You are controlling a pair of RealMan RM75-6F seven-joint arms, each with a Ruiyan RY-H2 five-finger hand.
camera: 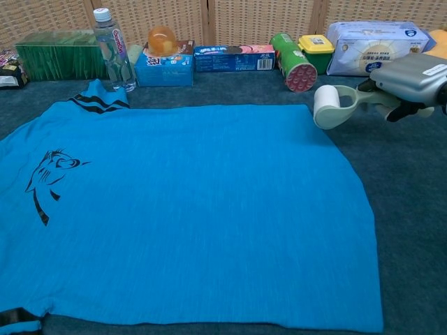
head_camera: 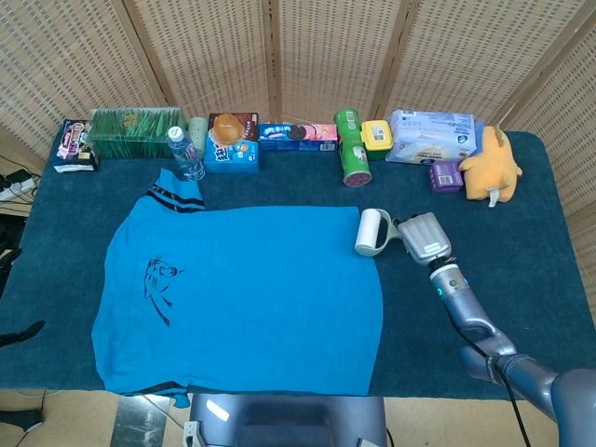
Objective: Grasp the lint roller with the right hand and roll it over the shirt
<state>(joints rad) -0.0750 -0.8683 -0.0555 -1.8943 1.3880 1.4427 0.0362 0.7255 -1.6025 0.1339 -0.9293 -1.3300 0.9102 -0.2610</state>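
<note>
A blue T-shirt (head_camera: 251, 298) (camera: 202, 209) with a black graphic lies flat on the dark blue table. The lint roller (head_camera: 371, 231) (camera: 326, 105) has a white roll and a pale handle. Its roll sits at the shirt's far right corner, right at the cloth's edge. My right hand (head_camera: 424, 237) (camera: 412, 78) grips the handle from the right, with the arm reaching in from the lower right. Whether the roll touches the cloth or hangs just above it I cannot tell. My left hand shows at the left edge of the head view.
Along the table's far edge stand a water bottle (head_camera: 185, 152) (camera: 111, 47), a green box (head_camera: 135, 132), snack boxes (head_camera: 298, 135), a green can on its side (head_camera: 353, 149) (camera: 292, 61), a yellow tub (head_camera: 375, 136), a wipes pack (head_camera: 433, 135) and an orange plush toy (head_camera: 494, 163).
</note>
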